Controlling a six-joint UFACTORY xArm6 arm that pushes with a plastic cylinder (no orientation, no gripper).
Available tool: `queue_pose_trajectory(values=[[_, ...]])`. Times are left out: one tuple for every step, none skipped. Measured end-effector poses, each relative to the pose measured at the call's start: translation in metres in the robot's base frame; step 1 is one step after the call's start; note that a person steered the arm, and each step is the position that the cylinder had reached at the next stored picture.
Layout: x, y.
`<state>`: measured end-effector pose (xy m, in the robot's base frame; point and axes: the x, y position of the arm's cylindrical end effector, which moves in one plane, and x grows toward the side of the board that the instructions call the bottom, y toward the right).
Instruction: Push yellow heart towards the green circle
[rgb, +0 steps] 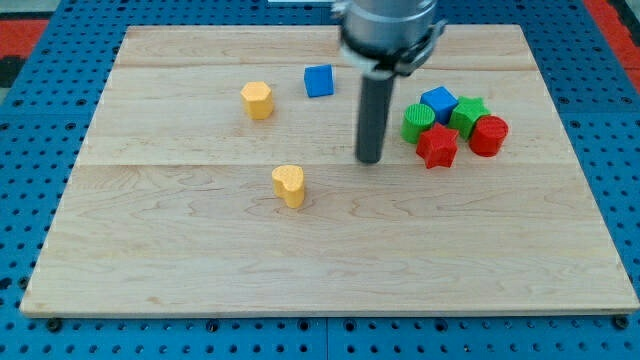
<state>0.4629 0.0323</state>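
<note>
Approach is the step in hand: my tip (370, 160) stands on bare wood between the yellow heart (289, 184) and the green circle (418, 122), touching neither (there is no pincer on this rod, so nothing to open or close). Heart sits near the board's middle, well apart from the circle at the view's right. Next, I judge, the tip must swing round to the heart's left side and push rightward and slightly up.
</note>
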Motion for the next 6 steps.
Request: queue_pose_trajectory(values=[[0.076,-0.003],[0.074,-0.092],[0.013,-0.081],[-0.023,-0.008],[-0.04,0.007],[-0.078,-0.128]])
